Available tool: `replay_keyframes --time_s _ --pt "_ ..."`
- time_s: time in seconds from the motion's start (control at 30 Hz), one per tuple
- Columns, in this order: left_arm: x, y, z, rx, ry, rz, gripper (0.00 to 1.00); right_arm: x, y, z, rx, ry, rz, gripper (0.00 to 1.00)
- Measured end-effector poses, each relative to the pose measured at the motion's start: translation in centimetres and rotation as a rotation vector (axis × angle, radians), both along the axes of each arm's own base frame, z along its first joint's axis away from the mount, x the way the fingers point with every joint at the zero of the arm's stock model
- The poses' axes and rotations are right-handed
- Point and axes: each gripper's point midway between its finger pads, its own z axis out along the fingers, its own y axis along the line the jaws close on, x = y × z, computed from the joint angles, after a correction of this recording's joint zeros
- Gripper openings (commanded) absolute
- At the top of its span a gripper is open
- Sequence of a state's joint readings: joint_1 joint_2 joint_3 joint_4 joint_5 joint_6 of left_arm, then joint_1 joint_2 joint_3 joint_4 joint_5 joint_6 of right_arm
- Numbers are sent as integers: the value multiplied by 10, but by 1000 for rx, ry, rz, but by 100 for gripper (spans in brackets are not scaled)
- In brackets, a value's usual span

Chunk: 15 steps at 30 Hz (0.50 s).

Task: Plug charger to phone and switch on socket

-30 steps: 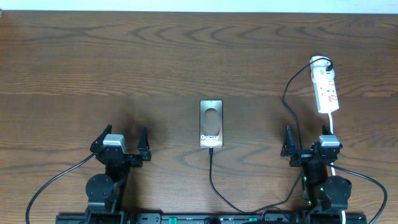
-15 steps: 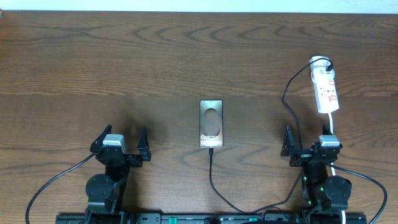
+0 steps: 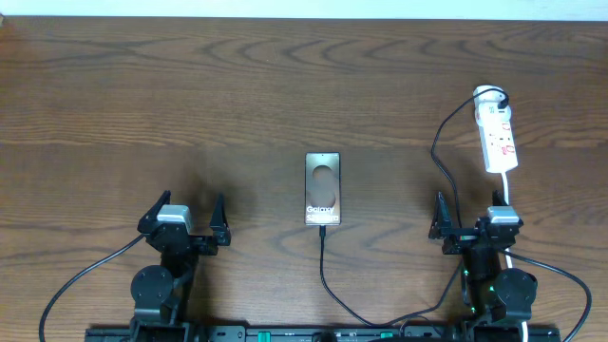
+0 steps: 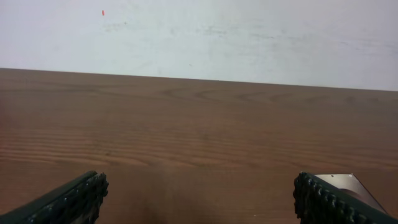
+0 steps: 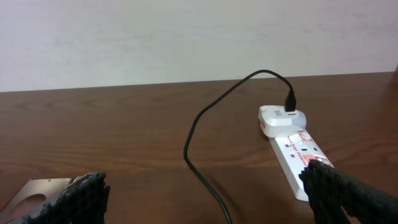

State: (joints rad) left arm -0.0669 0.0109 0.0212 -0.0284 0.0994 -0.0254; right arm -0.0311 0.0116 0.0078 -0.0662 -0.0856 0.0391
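The phone [image 3: 323, 188] lies flat at the table's centre, "Galaxy" lettering near its front end. The black charger cable [image 3: 324, 268] meets the phone's front edge and runs back to the table's front; another stretch [image 5: 198, 144] loops up to a white adapter on the socket [image 3: 498, 138] at the right. My left gripper [image 3: 183, 217] is open and empty, left of the phone; the phone's corner [image 4: 352, 184] shows beside its right finger. My right gripper [image 3: 470, 220] is open and empty, just in front of the socket [image 5: 296, 155].
The socket's white cord [image 3: 507, 195] runs toward the right arm's base. A pale wall [image 4: 199, 31] stands behind the table's far edge. Bare wood lies beyond the phone.
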Motion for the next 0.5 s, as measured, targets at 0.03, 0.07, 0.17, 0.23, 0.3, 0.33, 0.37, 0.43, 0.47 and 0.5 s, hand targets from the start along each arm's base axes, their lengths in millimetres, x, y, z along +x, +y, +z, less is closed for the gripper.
replay_keyframes --time_s 0.03,0.07,0.17,0.23,0.3,0.33,0.37,0.43,0.47,0.5 --pt "0 0 0 0 0 0 98 0 0 0 0 0 0 99" --pt "0 0 0 0 0 0 98 0 0 0 0 0 0 99" --pt "0 0 0 0 0 0 98 0 0 0 0 0 0 99" --pt "0 0 0 0 0 0 98 0 0 0 0 0 0 99" --pt "0 0 0 0 0 0 98 0 0 0 0 0 0 99" --pt "0 0 0 0 0 0 98 0 0 0 0 0 0 99" --pt "0 0 0 0 0 0 98 0 0 0 0 0 0 99" --pt "0 1 0 0 0 3 98 0 0 0 0 0 0 99" --pt "0 2 0 0 0 6 98 0 0 0 0 0 0 99" --pt "0 2 0 0 0 10 98 0 0 0 0 0 0 99"
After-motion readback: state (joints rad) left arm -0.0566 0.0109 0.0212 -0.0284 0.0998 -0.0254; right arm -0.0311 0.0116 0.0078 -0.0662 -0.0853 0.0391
